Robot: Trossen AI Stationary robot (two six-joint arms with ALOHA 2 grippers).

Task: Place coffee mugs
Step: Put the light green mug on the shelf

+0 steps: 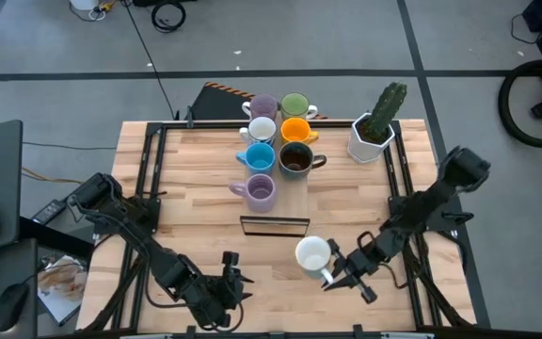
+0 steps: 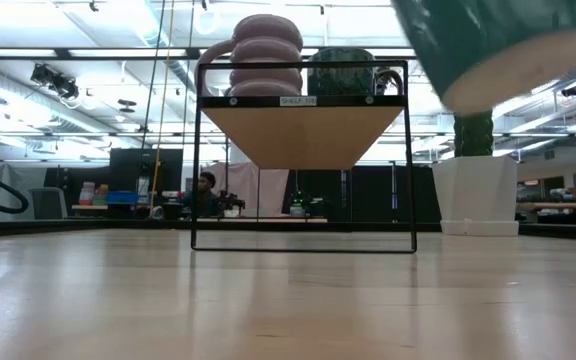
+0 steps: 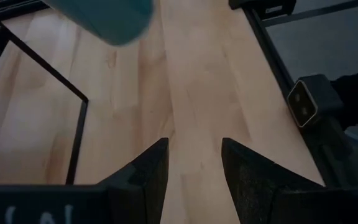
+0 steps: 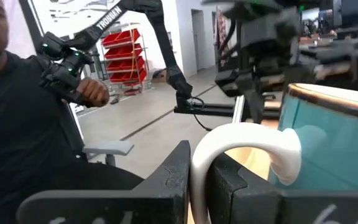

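We work over the wooden table (image 1: 205,169), where seven mugs (image 1: 276,141) already cluster at the far middle, beside the cactus pot (image 1: 373,137) and on top of the small wire shelf (image 1: 274,225). We judge one mug still in transit: the right gripper (image 1: 339,273) is clamped on the white handle of a teal-sided mug (image 1: 312,254), held off the table near the front edge. The left gripper (image 1: 226,284) waits nearby, fingers parted and empty. Next we must bring the mug left toward the waiting left gripper, in front of the shelf, and set it down upright.
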